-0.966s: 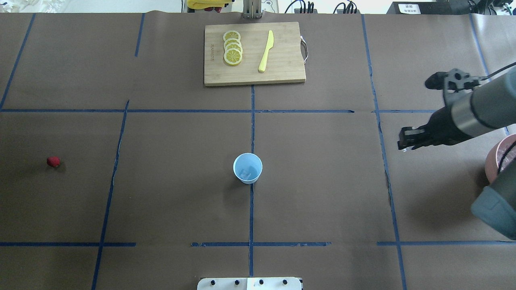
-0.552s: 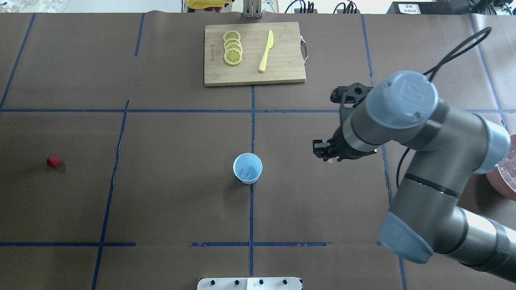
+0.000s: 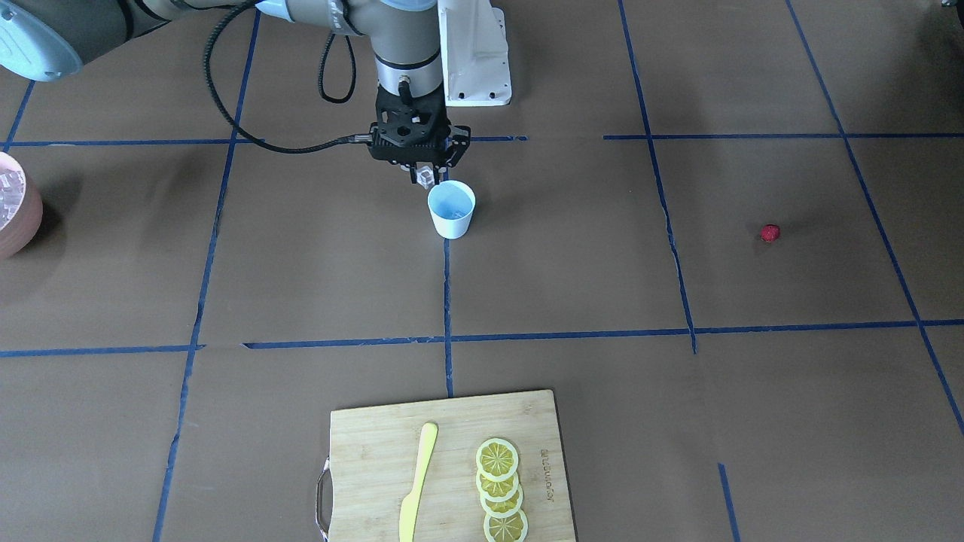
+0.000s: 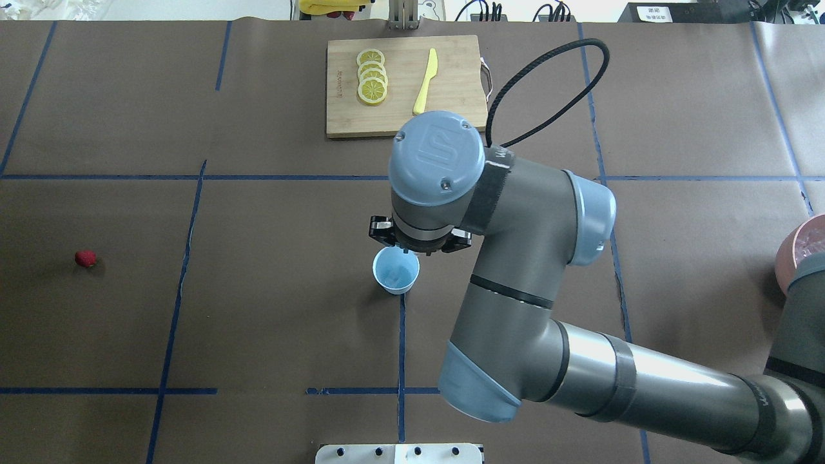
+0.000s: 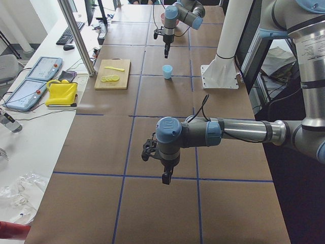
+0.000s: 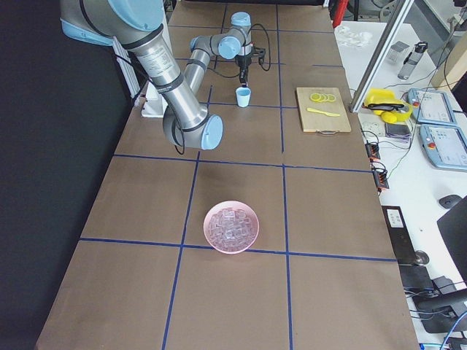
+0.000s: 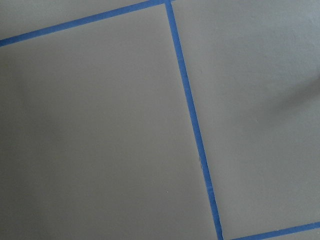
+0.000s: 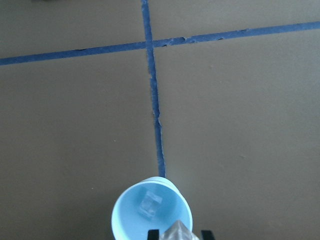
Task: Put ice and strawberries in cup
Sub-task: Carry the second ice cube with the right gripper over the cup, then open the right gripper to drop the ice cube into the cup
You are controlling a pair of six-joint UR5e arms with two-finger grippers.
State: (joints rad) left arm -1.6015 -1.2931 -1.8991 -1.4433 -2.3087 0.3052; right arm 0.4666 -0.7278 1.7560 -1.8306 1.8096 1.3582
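The white cup (image 3: 452, 214) with a bluish inside stands at the table's middle, and it also shows in the overhead view (image 4: 396, 273). One ice cube (image 8: 149, 204) lies in it. My right gripper (image 3: 425, 178) hangs just above the cup's rim on the robot's side, shut on another ice cube (image 8: 177, 233). The red strawberry (image 4: 85, 258) lies alone on the table far to my left. My left gripper (image 5: 166, 177) shows only in the exterior left view, above bare table. I cannot tell if it is open or shut.
A pinkish bowl (image 6: 231, 248) holding several ice cubes sits far to my right. A wooden cutting board (image 4: 451, 96) with lemon slices (image 4: 372, 76) and a yellow knife (image 4: 425, 82) lies at the far side. My right arm (image 4: 515, 270) spans the table's right half.
My right arm has swung left from the bowl's side across the table. Its gripper, with the ice cube in it, is now over the cup. The strawberry and the cup have not moved.
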